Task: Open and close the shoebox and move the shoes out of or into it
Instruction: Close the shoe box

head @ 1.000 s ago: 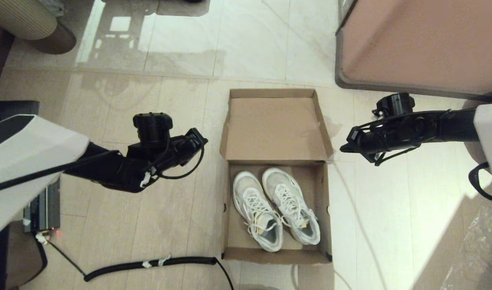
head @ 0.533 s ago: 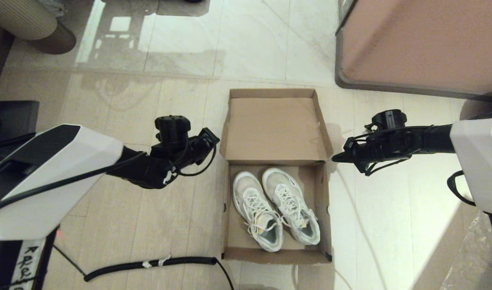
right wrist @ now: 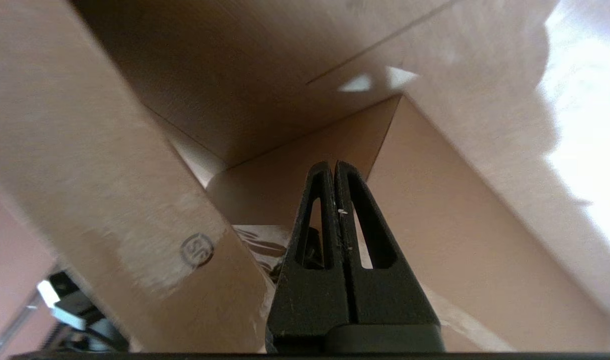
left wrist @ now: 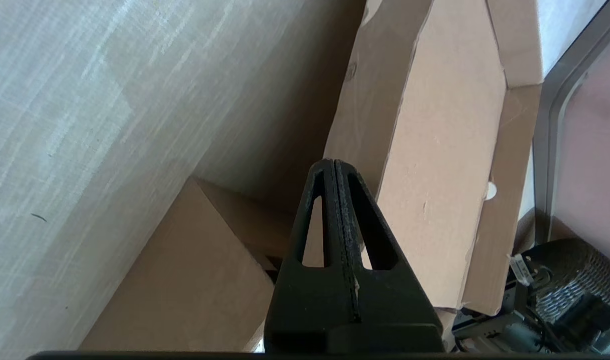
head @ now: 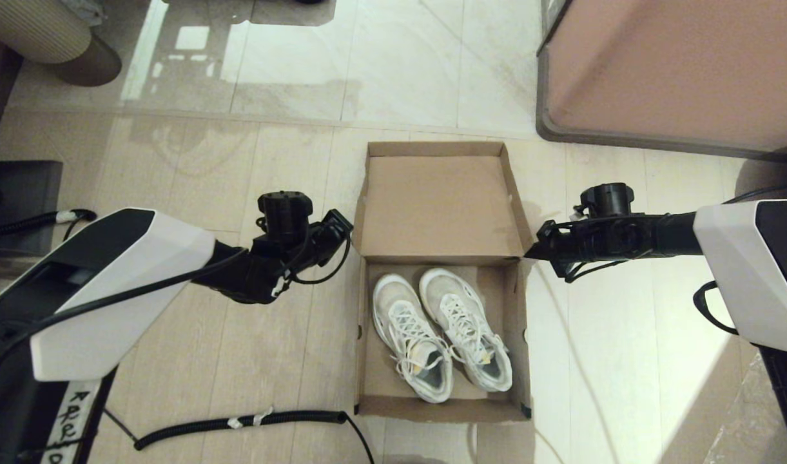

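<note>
The box (head: 442, 335) sat on the floor (head: 271, 142) at the middle of the head view, its lid (head: 439, 205) thrown back and leaning away from the robot. The shoes (head: 441, 332) lay side by side inside, toes toward the hinge, heels toward the robot. Their side logos could not be made out, and the box's label was not visible. A dark patch marked the near right corner of the box. The box was plain brown cardboard; the shoes were white mesh with white laces and yellowish insoles.

The left gripper (head: 341, 225) hung just beside the lid's left edge near the hinge, its arm reaching in from the left. In the left wrist view its fingers (left wrist: 334, 200) were pressed together on nothing, pointing at the lid's side flap (left wrist: 379, 115). The right gripper (head: 534, 250) stood at the lid's right edge by the hinge corner, the arm level and reaching in from the right; whether the tip touched the cardboard could not be told. In the right wrist view its fingers (right wrist: 332, 200) were likewise pressed together and empty, with cardboard (right wrist: 419, 220) filling the picture.

A cabinet (head: 677, 71), cut off by the frame, stood beyond the right arm. A black coiled cable (head: 238, 422) lay on the floor to the near left of the box.
</note>
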